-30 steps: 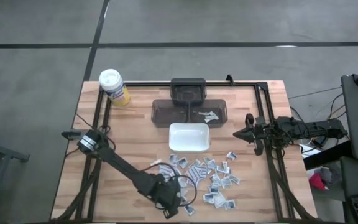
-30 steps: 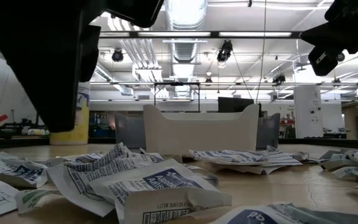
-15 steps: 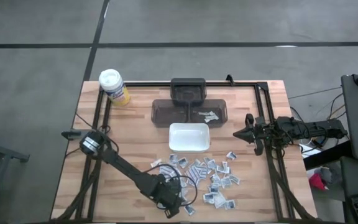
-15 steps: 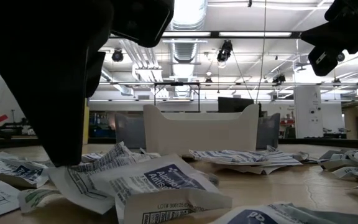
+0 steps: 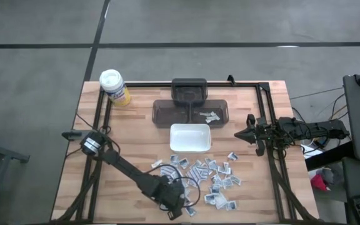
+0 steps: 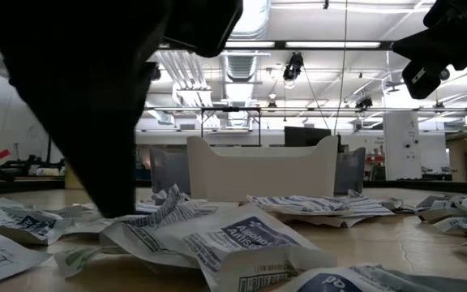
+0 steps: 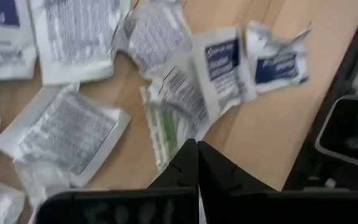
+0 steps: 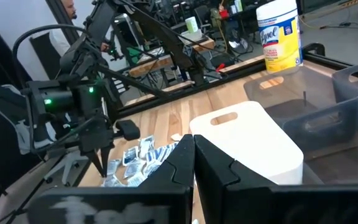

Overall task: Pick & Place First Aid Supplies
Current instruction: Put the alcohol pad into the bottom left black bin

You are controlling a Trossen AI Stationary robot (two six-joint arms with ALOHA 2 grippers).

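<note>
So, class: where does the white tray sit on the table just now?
In the high view the white tray sits mid-table, just in front of the dark bin and just behind the spread of packets.

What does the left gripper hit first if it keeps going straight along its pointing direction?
Probably a greenish packet: the shut left gripper points down at the packets, tips just above it. Depth is unclear, so it may already be touching.
</note>
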